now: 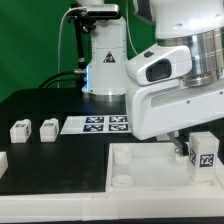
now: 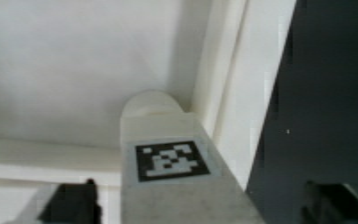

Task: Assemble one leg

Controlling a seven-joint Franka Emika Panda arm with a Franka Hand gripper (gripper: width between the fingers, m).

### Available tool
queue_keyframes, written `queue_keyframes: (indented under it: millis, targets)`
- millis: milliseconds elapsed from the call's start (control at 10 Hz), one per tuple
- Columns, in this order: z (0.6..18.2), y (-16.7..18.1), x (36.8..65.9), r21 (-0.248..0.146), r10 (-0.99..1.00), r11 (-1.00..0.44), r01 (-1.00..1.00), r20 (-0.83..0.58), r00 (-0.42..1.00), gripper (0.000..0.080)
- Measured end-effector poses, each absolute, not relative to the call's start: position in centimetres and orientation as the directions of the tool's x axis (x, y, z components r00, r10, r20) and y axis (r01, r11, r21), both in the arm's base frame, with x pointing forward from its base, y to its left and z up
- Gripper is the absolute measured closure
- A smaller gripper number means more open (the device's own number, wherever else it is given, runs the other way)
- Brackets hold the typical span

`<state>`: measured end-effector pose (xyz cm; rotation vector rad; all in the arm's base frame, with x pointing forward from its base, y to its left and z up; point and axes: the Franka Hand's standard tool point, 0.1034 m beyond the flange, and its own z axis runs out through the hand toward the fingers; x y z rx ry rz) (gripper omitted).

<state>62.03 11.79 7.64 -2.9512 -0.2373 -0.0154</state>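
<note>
Alignment is the deciding relation: the leg (image 2: 165, 150) is seen centred under the pincer (image 2: 194, 205), its tagged face turned to the wrist camera and its long axis running forward from between the 2 fingers. The pincer is released, its fingers spread wider than the leg. In the exterior view the leg rests on the white tray (image 1: 130, 180) at that view's right, beside black counter (image 1: 50, 165). The small blocks (image 1: 47, 128) and marker board (image 1: 100, 123) lie close together, so room between them is judged scant
</note>
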Motion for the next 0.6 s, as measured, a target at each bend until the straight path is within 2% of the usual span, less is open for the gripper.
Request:
queue_keyframes:
  millis: [100, 200, 400, 600]
  targets:
    - [7.62, 11.80, 62.02, -0.179, 0.157, -0.971, 0.159, 0.024, 0.987, 0.0419]
    - [7.58, 11.51, 62.07, -0.174, 0.144, -0.974, 0.146, 0.022, 0.989, 0.0497]
    - [7.52, 11.36, 62.09, -0.175, 0.091, -0.980, 0.092, 0.013, 0.996, 0.0498]
    - [7.45, 11.03, 62.50, -0.194, -0.158, -0.969, -0.151, 0.022, 0.987, 0.0500]
